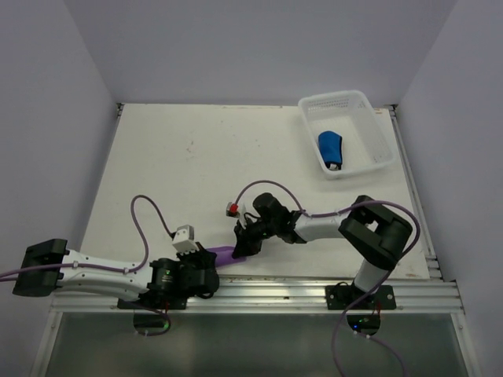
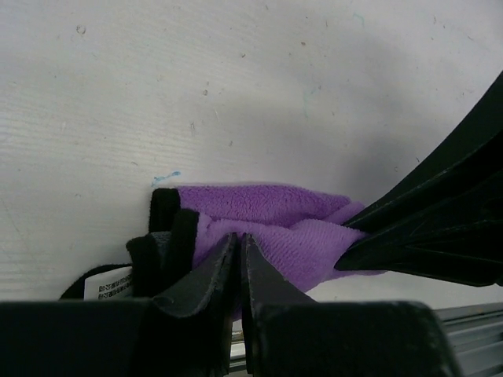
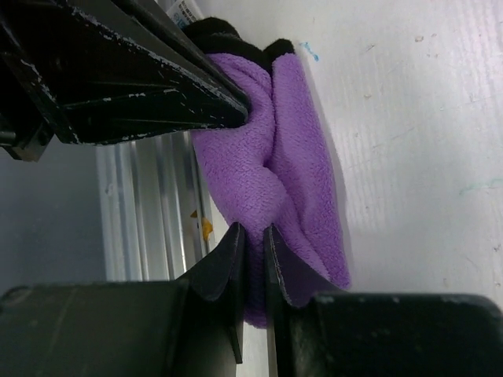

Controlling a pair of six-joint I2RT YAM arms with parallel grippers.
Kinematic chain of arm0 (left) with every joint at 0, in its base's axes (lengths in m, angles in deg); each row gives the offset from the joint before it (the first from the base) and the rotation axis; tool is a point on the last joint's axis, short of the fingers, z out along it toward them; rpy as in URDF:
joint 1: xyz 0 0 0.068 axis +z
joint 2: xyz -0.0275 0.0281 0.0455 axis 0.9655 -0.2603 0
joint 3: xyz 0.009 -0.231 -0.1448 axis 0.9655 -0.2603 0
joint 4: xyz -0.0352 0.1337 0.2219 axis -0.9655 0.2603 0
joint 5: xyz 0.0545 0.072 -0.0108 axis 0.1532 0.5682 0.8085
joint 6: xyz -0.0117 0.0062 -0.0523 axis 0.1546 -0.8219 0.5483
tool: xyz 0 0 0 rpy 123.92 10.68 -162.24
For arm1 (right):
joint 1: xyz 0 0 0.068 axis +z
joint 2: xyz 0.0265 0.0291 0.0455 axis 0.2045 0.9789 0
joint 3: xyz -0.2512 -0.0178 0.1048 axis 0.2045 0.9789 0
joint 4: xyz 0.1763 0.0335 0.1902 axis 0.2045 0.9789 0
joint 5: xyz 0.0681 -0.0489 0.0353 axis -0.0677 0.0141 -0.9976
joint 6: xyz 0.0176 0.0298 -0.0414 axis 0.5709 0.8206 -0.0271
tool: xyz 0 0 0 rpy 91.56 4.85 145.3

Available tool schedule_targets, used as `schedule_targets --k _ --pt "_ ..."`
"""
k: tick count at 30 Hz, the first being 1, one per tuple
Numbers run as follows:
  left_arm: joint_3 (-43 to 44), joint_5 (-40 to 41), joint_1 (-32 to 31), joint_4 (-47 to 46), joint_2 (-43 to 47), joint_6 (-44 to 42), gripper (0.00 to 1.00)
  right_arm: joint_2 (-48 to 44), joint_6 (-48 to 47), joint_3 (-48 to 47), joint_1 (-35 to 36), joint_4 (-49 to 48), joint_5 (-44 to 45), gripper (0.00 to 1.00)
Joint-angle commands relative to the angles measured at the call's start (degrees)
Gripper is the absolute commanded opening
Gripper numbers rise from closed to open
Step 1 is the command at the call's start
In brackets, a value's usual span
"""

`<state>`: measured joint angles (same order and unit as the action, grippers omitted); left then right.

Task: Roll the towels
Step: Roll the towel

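The purple towel (image 1: 225,254) lies bunched and partly rolled at the table's near edge between the two grippers. In the left wrist view the purple towel (image 2: 267,220) shows its dark hem and a white tag at the left. My left gripper (image 2: 238,238) is shut on its near fold. My right gripper (image 3: 253,230) is shut on the other end of the purple towel (image 3: 275,157). The left gripper's fingers (image 3: 141,71) show across the top of the right wrist view. The blue towel (image 1: 331,149) lies rolled inside the white basket (image 1: 369,110).
The white perforated basket stands at the far right of the table. The aluminium rail (image 1: 314,289) runs along the table's near edge, right beside the towel. Purple cables (image 1: 145,220) loop over the table near both arms.
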<state>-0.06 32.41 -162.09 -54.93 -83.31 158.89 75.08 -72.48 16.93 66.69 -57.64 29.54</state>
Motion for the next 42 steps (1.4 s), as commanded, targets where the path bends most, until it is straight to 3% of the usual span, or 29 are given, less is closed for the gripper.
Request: schedule_targets --k 1,13,19,21,25,28,32,34,35,37,38,39,42 --pt "0.9 1.6 -0.5 4.2 -1.5 -0.7 0.11 3.2 3.6 -2.6 -0.1 11.6 -10.6 0.00" --pt "0.4 2.0 -0.5 1.3 -4.1 -2.4 0.13 12.5 18.6 -1.6 -3.3 -0.2 -22.5 0.00" --pt "0.9 2.1 -0.5 -0.2 -6.8 -2.7 0.13 15.4 26.0 -1.4 -3.9 -9.0 -26.3 0.06" --pt "0.5 1.7 -0.5 -1.6 -7.1 -3.9 0.13 15.1 25.1 -2.3 -4.0 -6.8 -25.9 0.14" --pt "-0.7 0.9 -0.5 -5.1 -8.6 -4.5 0.13 13.8 21.6 -4.1 -4.0 -0.9 -24.4 0.39" --pt "-0.6 0.8 -0.5 -5.2 -8.8 -4.3 0.12 12.0 19.8 -5.1 -4.1 2.3 -23.1 0.48" --pt "-0.9 0.7 -0.5 -5.2 -8.1 -4.5 0.12 7.1 16.6 -5.5 -4.9 7.2 -11.5 0.57" --pt "-0.7 0.6 -0.5 -5.2 -8.1 -4.6 0.12 0.3 11.7 -5.0 -4.5 11.5 -0.5 0.57" --pt "-0.7 0.5 -0.5 -5.2 -8.2 -4.4 0.12 -2.6 10.1 -2.9 -4.3 11.2 9.5 0.57" --pt "-0.7 0.4 -0.5 -5.1 -8.2 -4.4 0.12 -11.9 7.9 0.3 -3.3 8.3 16.0 0.57" --pt "-0.7 0.3 -0.5 -5.2 -8.2 -4.4 0.12 -14.3 7.9 3.6 -3.1 6.5 18.1 0.44" --pt "-0.7 0.3 -0.5 -5.2 -8.2 -4.3 0.13 -18.5 7.5 5.1 -2.2 2.6 20.0 0.39" --pt "-0.6 0.3 -0.5 -5.0 -8.4 -4.0 0.13 -22.3 1.3 7.8 5.2 1.9 28.2 0.36"
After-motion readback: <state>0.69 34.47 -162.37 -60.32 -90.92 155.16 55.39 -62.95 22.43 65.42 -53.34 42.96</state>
